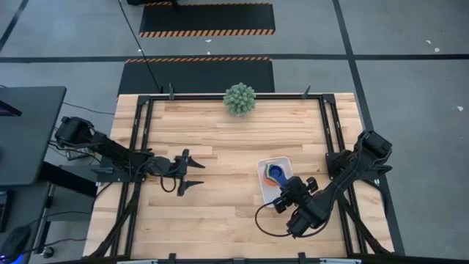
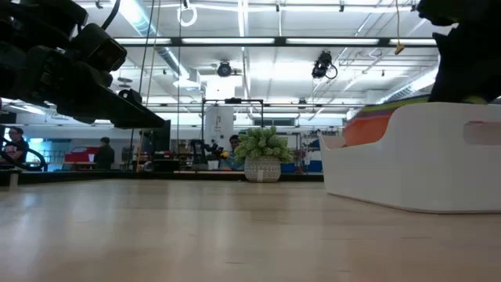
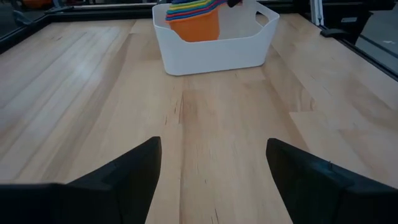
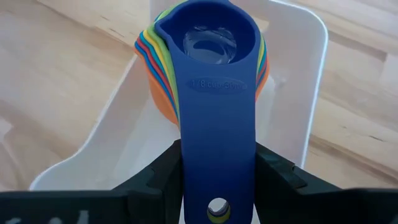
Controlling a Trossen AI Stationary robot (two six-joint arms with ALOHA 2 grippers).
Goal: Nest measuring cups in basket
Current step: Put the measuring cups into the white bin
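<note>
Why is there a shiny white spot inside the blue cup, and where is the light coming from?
In the right wrist view, the blue cup has glare in its bowl from lights overhead. In the low view, long bright ceiling lights glow above the room. In the left wrist view, the table shows a pale sheen beside the basket.

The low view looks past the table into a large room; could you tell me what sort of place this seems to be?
Probably an industrial lab or workshop hall: exposed ceiling ducts and strip lights, hazard-striped floor mats, and people at equipment beyond the wooden table.
</note>
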